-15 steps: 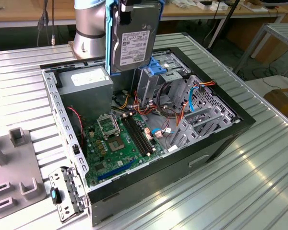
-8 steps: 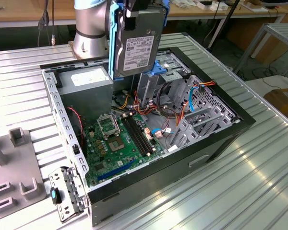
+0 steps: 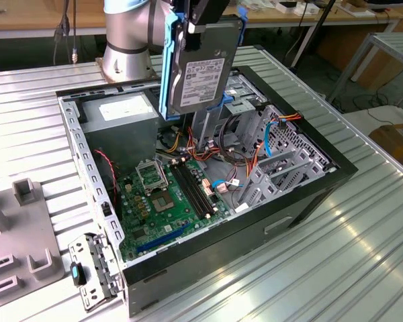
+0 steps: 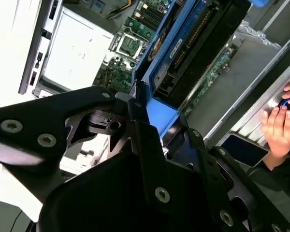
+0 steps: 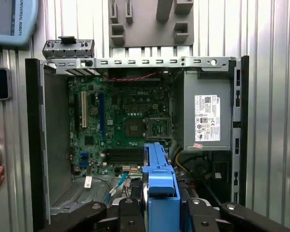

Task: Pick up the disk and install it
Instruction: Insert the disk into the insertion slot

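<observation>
The disk (image 3: 200,70) is a dark grey slab in a bright blue carrier frame. It hangs on edge above the open computer case (image 3: 94,171), over the bay area by the power supply. My gripper (image 3: 198,27) is shut on its upper edge. In the first wrist view the blue carrier (image 5: 159,188) sits between my fingers (image 5: 128,215), with the motherboard (image 5: 116,125) beyond it. The second wrist view looks along the disk (image 4: 193,53) into the case, and my gripper (image 4: 169,135) clamps its near end.
The metal drive cage (image 3: 282,157) and orange and blue cables fill the case's side at the exterior view's right. The power supply (image 5: 208,116) sits in a corner. A grey fixture (image 5: 150,24) lies outside the case. A person's hand (image 4: 280,125) and a phone (image 4: 244,150) rest beside the case.
</observation>
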You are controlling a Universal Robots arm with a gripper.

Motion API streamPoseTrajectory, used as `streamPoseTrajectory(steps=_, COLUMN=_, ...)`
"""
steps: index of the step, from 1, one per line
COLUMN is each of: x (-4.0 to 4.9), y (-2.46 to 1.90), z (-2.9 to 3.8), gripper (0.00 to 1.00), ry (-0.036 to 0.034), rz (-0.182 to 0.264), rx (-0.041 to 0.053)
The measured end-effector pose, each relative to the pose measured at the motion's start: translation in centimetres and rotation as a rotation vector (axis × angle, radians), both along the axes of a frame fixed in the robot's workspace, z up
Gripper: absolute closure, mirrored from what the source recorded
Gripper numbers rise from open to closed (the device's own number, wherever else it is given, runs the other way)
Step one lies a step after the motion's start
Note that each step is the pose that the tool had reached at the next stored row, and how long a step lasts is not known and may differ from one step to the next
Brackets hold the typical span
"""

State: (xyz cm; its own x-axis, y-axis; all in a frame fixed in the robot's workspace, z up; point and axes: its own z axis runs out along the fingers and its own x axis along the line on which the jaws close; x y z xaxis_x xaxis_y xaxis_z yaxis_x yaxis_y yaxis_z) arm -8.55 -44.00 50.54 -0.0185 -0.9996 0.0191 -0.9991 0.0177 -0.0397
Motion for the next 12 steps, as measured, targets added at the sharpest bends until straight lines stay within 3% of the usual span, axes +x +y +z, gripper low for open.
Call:
streamPoseTrajectory(steps=2, x=0.28, y=-0.63, z=-0.04, gripper=0.63, ry=0.0032, rz=0.0, rx=-0.0001)
streamPoseTrajectory(steps=9, x=2.75, y=-1.27, z=-0.34, gripper=0.63, ry=0.0052, rz=-0.001, rx=-0.0084)
streamPoseTrajectory(steps=12, x=3.2, y=-2.03, z=-0.49, gripper=0.63, ry=0.0051, rz=-0.001, rx=-0.0109)
